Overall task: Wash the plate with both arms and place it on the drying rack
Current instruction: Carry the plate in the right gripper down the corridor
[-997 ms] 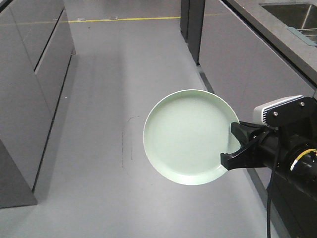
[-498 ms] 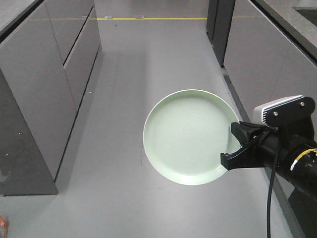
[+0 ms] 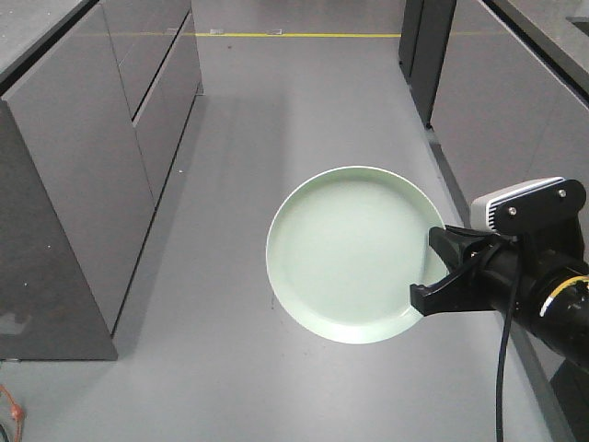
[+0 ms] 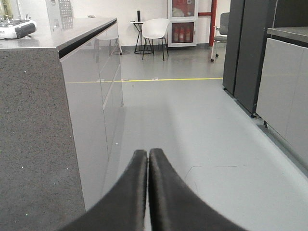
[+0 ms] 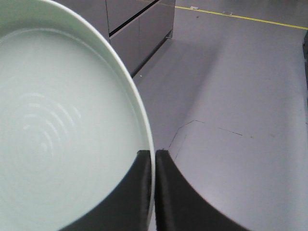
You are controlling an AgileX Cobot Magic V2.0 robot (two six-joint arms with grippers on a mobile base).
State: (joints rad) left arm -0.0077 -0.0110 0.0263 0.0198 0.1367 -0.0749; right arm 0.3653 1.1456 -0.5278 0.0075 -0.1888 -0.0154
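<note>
Grey floor (image 3: 230, 184) is seen beneath. The plate (image 3: 345, 253), left of the right gripper (image 3: 425, 267), is pinched by it at the rim. The left gripper (image 4: 147, 161) is pressed together.

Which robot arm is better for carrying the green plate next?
The right arm. Its fingers pinch the pale green plate by its rim, so it can probably carry it on. The left fingers are pressed together, holding nothing.
</note>
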